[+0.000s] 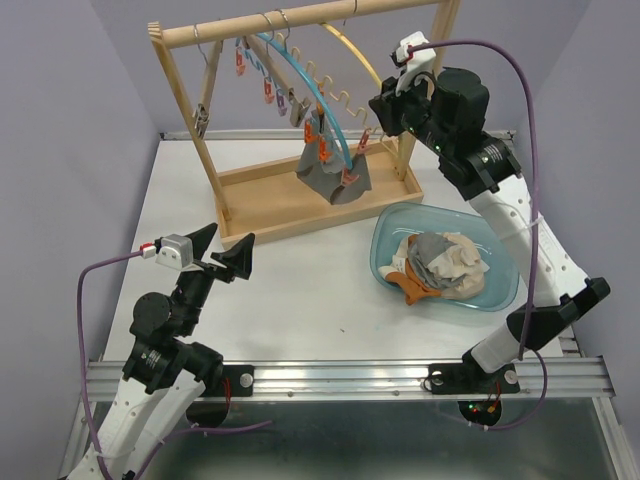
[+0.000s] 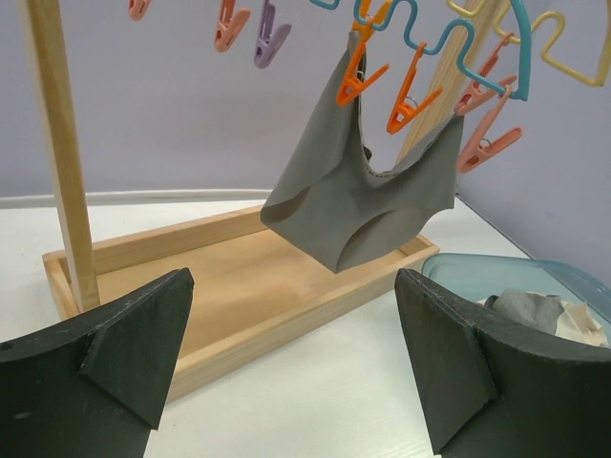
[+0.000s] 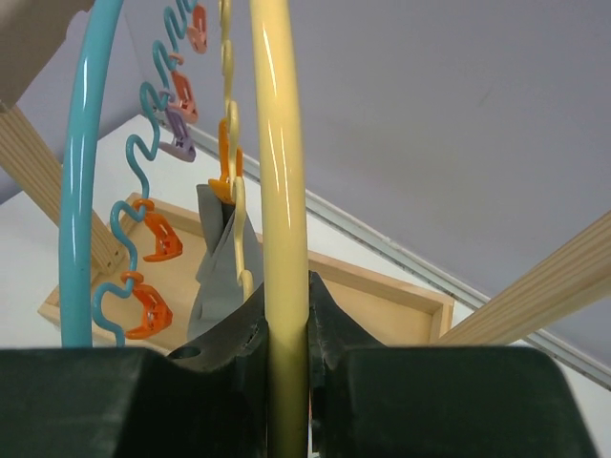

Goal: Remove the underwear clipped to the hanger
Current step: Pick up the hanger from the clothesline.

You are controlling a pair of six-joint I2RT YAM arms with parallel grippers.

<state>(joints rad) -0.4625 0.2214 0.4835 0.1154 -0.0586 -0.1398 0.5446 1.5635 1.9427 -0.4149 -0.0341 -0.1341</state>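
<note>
The right gripper [image 3: 286, 307] clenches the yellow hanger [image 3: 279, 172] near the clipped grey underwear [image 1: 335, 178]; the left gripper [image 2: 294, 291] stands released.

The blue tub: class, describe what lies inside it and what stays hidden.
The tub holds a heap: a grey garment on top, a beige garment beside it, an orange-brown garment at the near edge. Whatever lies beneath the heap is covered.

One wooden rack [image 1: 300, 25], upper centre. Four hangers: one blue hanger [image 3: 78, 191], one yellow hanger [image 3: 282, 191], two wooden hangers. One grey underwear [image 2: 363, 210] clipped. One tub [image 1: 392, 235], lower right; its garments [image 1: 445, 265] uncountable.
</note>
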